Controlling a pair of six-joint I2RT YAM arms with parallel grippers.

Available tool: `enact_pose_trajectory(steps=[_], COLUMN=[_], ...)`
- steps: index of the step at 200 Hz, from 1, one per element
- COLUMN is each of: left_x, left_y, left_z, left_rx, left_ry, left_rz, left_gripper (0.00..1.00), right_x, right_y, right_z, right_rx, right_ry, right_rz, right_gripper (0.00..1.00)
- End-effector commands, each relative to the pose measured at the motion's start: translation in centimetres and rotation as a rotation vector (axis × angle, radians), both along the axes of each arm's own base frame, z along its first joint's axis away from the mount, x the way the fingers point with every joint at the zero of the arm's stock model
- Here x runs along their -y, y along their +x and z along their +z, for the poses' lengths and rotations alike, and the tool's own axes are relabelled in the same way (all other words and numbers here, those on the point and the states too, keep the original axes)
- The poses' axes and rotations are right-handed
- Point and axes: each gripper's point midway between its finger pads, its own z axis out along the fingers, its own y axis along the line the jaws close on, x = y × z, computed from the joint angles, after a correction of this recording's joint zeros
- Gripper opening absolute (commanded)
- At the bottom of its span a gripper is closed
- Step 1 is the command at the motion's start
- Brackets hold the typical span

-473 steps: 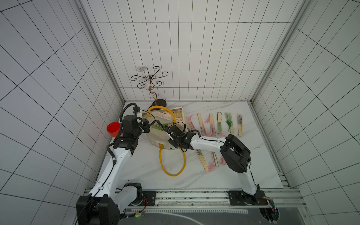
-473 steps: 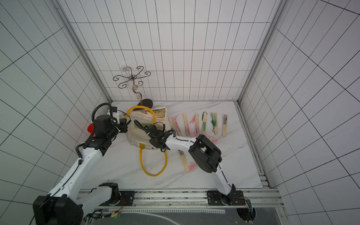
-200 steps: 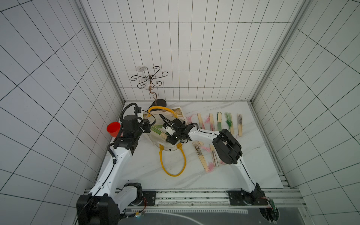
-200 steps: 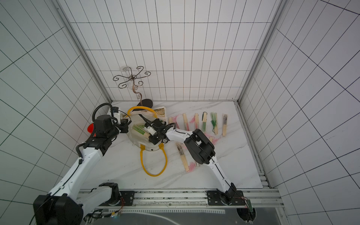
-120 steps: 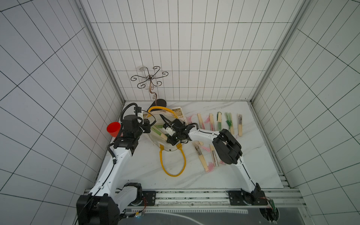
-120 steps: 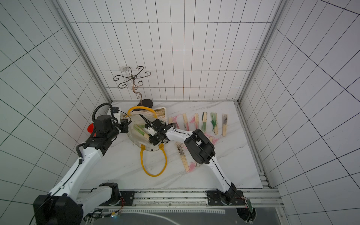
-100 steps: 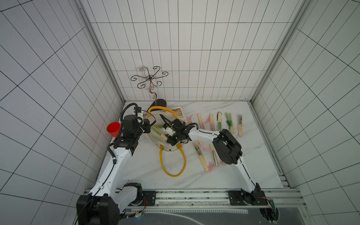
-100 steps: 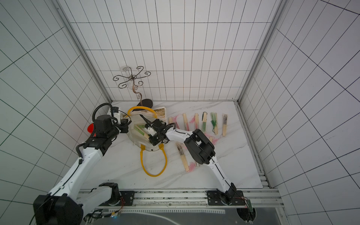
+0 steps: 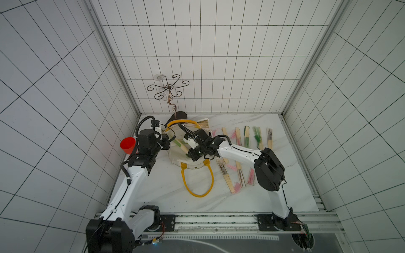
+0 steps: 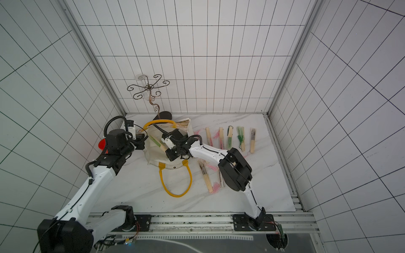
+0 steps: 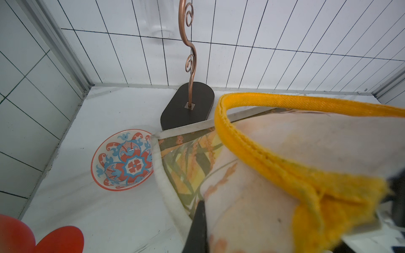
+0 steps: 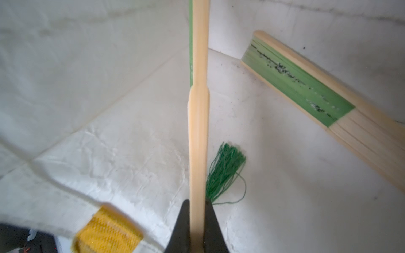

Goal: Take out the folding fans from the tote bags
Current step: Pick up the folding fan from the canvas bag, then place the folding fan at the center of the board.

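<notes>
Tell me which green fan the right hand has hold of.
The fan seen edge-on, its bamboo end clamped in the right hand inside the bag; the other green fan lies loose beside it, flat side showing.

Tote bag (image 11: pixel 306 135): matt canvas cloth; handles (image 11: pixel 306 103) rough woven. Fan (image 12: pixel 198 131): smooth pale wood w/ green paper. Bench (image 9: pixel 166 192): glossy, marble-look.

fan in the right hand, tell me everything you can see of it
A closed fan, slim light bamboo sticks with a strip of green paper along one edge. The right hand is shut on its stick end, inside the white cloth bag. A green tassel shows by the gripped end. A second green fan lies apart from it.
</notes>
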Motion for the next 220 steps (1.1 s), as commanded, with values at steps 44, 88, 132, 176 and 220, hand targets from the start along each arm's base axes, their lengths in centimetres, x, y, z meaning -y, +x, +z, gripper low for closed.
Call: enact_pose_trajectory(steps=[44,88,132,176,220], left_x=[-0.6,-0.9,-1.1,-1.3,-1.2], left_y=[0.6,0.6,0.6,0.6,0.6], left_z=[1.8,1.7,1.5,1.5,1.4], left_rx=[0.066,0.062,0.057,0.058,0.057], left_ry=[0.002,0.008,0.014,0.016,0.017], left_rz=[0.037,0.053,0.065,0.071,0.068], left_gripper=[0.0,0.0,0.0,0.0,0.0], right_x=[6.0,9.3,12.7,15.4,18.7], right_y=[-4.6,-8.1,-10.7,-12.0,-11.4], right_z=[0.4,1.5,3.4,5.3,7.7], right_rx=[-0.058,-0.093,-0.093,-0.074,-0.06], right_ry=[-0.056,-0.041,-0.017,0.012,0.076], right_rz=[-0.081,-0.092,-0.109,-0.141,-0.224], right_gripper=[0.0,0.0,0.0,0.0,0.0])
